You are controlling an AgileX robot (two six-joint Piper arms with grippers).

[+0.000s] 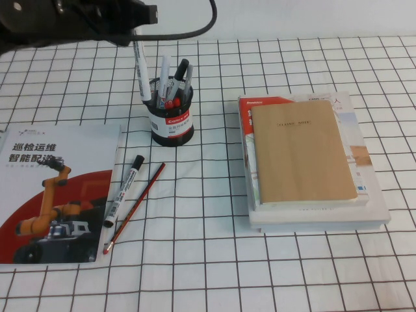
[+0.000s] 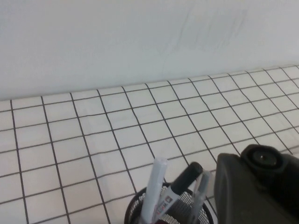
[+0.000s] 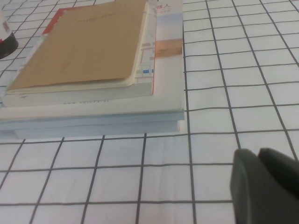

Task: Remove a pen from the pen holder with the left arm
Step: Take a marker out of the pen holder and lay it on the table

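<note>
Near holder (image 1: pixel 172 127): marker (image 1: pixel 123 192), pencil (image 1: pixel 138 207), brochure (image 1: pixel 58 195), books (image 1: pixel 305 156); three pens (image 1: pixel 179 75) inside. Pinched by left gripper (image 1: pixel 134 39) above: white pen (image 1: pixel 140 71), tilted. Near books, right gripper (image 3: pixel 261 184), state unclear.

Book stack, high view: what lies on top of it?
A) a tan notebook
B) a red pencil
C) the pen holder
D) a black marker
A: a tan notebook tops the book stack. The left gripper, at the far left, grips a white pen above the pen holder; the right gripper hangs low over the table on the robot's side of the stack.
</note>
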